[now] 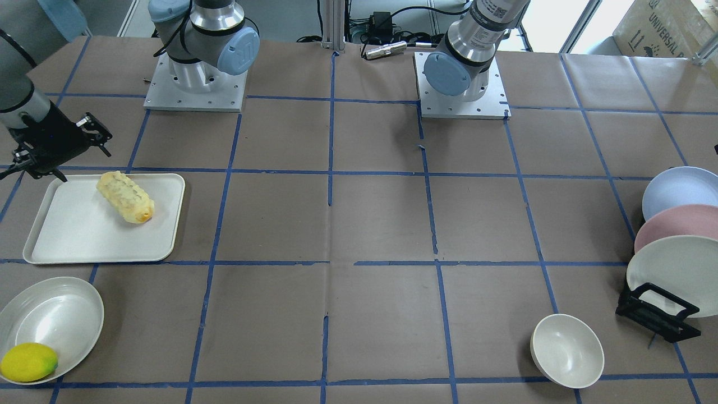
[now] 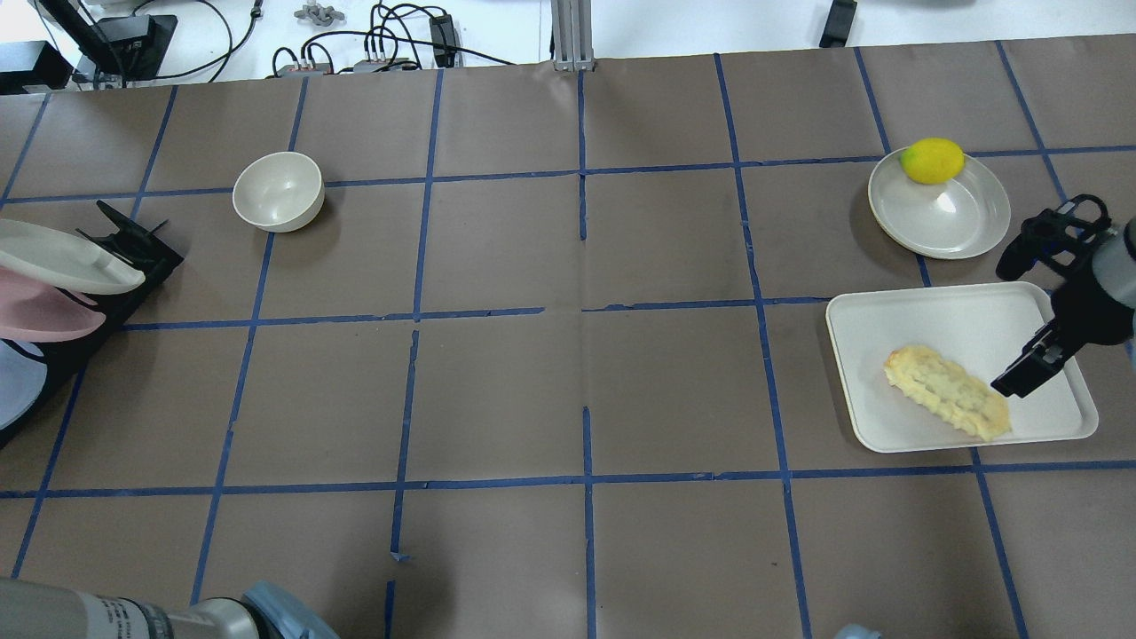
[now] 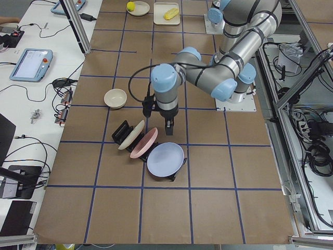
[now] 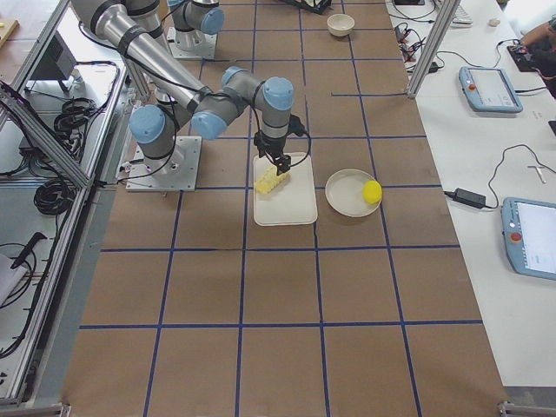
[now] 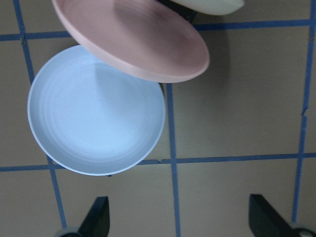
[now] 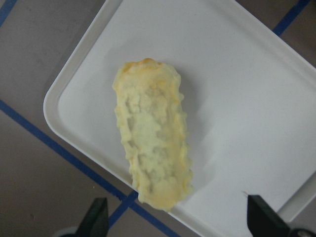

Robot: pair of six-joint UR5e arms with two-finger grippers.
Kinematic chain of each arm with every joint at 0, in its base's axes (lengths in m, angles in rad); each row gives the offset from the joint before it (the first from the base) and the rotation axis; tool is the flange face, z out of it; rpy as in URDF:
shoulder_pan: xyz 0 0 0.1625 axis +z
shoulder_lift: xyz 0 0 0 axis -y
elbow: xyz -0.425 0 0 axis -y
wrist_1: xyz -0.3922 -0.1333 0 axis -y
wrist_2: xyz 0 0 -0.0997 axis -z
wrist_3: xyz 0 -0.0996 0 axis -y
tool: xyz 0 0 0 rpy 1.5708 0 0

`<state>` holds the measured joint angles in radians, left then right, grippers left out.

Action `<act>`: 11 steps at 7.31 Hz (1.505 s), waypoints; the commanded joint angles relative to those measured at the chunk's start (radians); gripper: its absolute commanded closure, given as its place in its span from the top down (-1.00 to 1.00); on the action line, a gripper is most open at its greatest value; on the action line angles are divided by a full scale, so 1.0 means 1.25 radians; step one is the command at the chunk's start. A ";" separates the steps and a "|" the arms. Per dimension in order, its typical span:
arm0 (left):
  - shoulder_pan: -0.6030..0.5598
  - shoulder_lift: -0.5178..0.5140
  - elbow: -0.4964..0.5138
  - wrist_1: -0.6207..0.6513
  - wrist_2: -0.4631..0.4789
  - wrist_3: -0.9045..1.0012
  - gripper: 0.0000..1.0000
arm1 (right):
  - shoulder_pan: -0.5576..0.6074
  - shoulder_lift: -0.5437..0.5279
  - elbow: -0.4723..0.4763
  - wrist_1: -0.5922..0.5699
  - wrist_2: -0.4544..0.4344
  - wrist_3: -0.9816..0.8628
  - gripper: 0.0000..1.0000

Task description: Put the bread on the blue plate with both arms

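The bread point(image 1: 124, 197) lies slantwise on a white tray point(image 1: 73, 241), its orange-brown end toward a short side of the tray. It fills the centre of the right wrist view point(image 6: 153, 153). My right gripper point(image 2: 1021, 374) hovers open above the tray's edge beside the bread and holds nothing; its fingertips point(image 6: 96, 219) show at the bottom of the right wrist view. The blue plate point(image 5: 96, 111) leans in a black rack at the other end of the table point(image 3: 165, 160). My left gripper point(image 3: 169, 127) hangs open and empty well above it.
A pink plate point(image 5: 133, 37) and an off-white plate point(image 1: 673, 269) stand in the same black rack point(image 1: 656, 314), the pink one overlapping the blue plate. An off-white bowl point(image 1: 566, 350) sits near the rack. A lemon point(image 1: 28, 362) lies in a shallow dish point(image 1: 61, 314) beside the tray.
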<state>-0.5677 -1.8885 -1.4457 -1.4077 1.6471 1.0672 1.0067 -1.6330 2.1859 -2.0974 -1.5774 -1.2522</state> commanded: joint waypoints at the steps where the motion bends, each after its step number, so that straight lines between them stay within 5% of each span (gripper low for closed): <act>1: 0.078 -0.121 0.097 0.035 -0.008 0.085 0.98 | 0.001 0.018 0.081 -0.094 0.087 0.035 0.99; 4: 0.096 -0.254 0.137 0.045 -0.014 0.094 0.99 | 0.001 0.106 0.084 -0.175 0.090 -0.025 0.99; 10: 0.070 -0.295 0.189 0.015 -0.034 0.075 0.76 | 0.002 0.134 0.117 -0.248 0.091 -0.041 0.99; 11: 0.070 -0.326 0.194 0.016 -0.036 0.073 0.71 | 0.002 0.132 0.117 -0.246 0.090 -0.029 0.77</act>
<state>-0.4795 -2.2625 -1.2166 -1.3819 1.6052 1.1611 1.0093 -1.4657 2.3277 -2.4061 -1.4640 -1.3027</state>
